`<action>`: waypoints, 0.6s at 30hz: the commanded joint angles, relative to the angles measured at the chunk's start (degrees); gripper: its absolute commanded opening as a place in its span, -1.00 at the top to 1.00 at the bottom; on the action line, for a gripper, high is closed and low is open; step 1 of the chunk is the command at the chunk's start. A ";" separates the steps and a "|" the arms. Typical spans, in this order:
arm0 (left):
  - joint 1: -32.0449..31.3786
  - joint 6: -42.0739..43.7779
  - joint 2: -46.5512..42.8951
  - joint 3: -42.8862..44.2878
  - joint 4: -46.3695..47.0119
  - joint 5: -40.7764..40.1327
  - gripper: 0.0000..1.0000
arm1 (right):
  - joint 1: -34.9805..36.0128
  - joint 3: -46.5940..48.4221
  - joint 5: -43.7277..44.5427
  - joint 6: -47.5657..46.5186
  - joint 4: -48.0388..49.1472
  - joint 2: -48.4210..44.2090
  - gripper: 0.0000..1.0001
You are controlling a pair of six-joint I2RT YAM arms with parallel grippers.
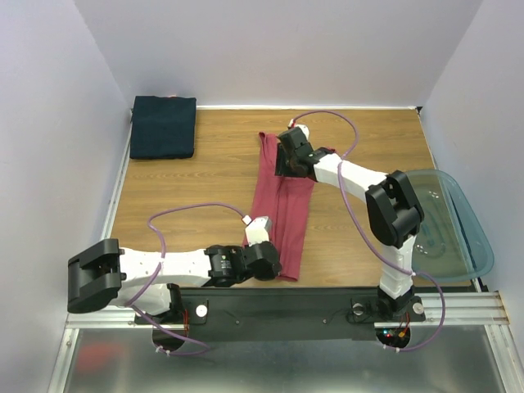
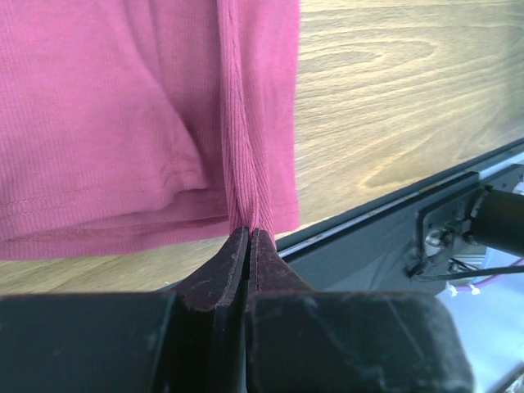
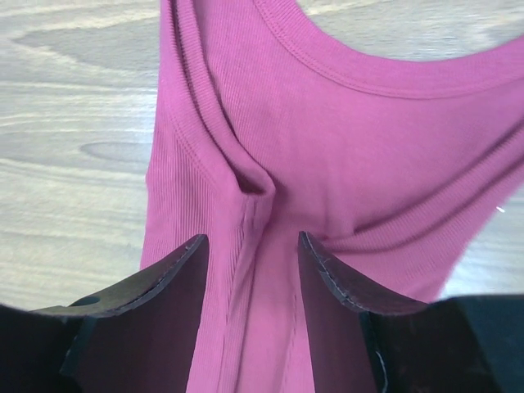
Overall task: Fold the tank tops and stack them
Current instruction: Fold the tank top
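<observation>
While the rose-red tank top [image 1: 282,209] lies folded lengthwise as a long narrow strip down the middle of the wooden table [image 1: 188,184], one gripper is stationed at each end of it.

Left gripper [image 2: 248,239]: positioned at the hem end, nearest the table's front edge. The jaws are clenched together on a raised ridge of the ribbed cloth right at the hem. The fabric puckers upward into the pinch point.

Right gripper [image 3: 250,262]: positioned at the far end, just below the scooped neckline. The jaws are released and stand spread. Its fingers [image 3: 176,274] straddle a small gathered fold of cloth without clamping it. Whether the fingertips press on the fabric cannot be determined.

Navy tank top [image 1: 164,127]: folded to a flat rectangle in the far left corner of the table, well apart from the rose-red garment.

Translucent blue-green plastic tub [image 1: 458,221]: located at the table's right edge, beside the right arm.
</observation>
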 commanded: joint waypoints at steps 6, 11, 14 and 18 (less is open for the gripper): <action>0.05 -0.77 3.72 -1.63 2.77 -1.25 1.00 | 0.26 -4.01 1.40 -0.01 0.92 -4.72 -0.03; 0.05 -0.86 5.39 -1.89 3.75 -0.81 1.00 | 1.40 -4.80 3.24 0.87 0.92 -2.88 0.04; 0.14 -1.12 5.30 -2.24 3.75 -0.81 1.00 | 1.75 -5.07 4.56 0.79 0.92 -2.09 0.21; 0.23 -1.12 5.13 -2.51 3.83 -0.72 1.00 | 2.02 -5.07 5.53 0.52 0.83 -1.03 0.21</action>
